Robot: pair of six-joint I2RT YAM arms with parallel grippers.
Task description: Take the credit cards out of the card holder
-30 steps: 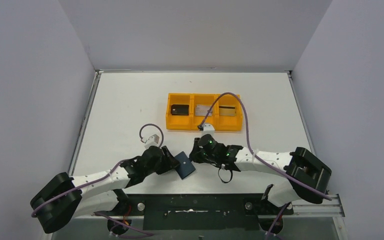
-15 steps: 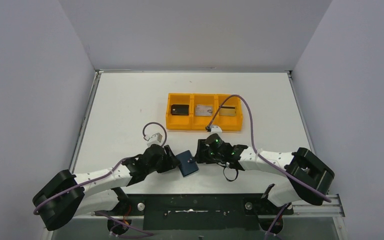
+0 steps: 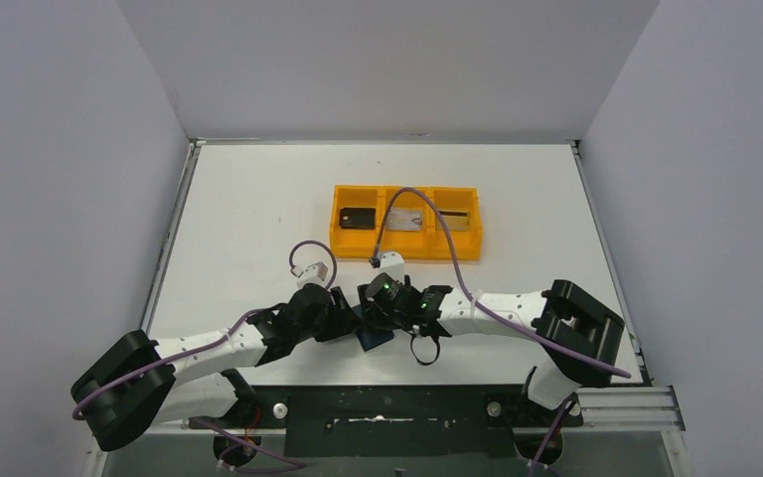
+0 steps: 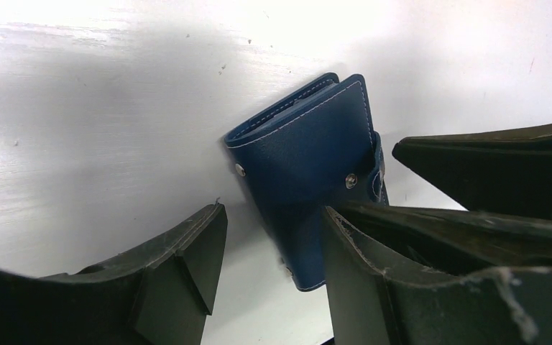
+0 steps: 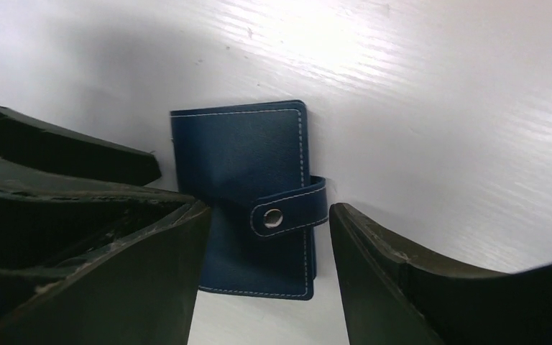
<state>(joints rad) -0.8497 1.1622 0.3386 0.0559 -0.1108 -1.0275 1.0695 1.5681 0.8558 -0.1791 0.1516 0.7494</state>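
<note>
card holder (image 5: 244, 158), navy, folded shut with its tab unsnapped, on the white surface (image 5: 438, 108) near the front edge; left gripper (image 4: 273, 215) jaws spread, one clear of the holder, unclamped; right gripper (image 5: 267, 210) jaws released, straddling it.

The white surface (image 3: 258, 199) carries an orange three-compartment tray (image 3: 405, 249) toward its far middle. Near the front edge, well apart from the tray, the navy card holder (image 5: 251, 172) lies closed, its tab unsnapped.
</note>
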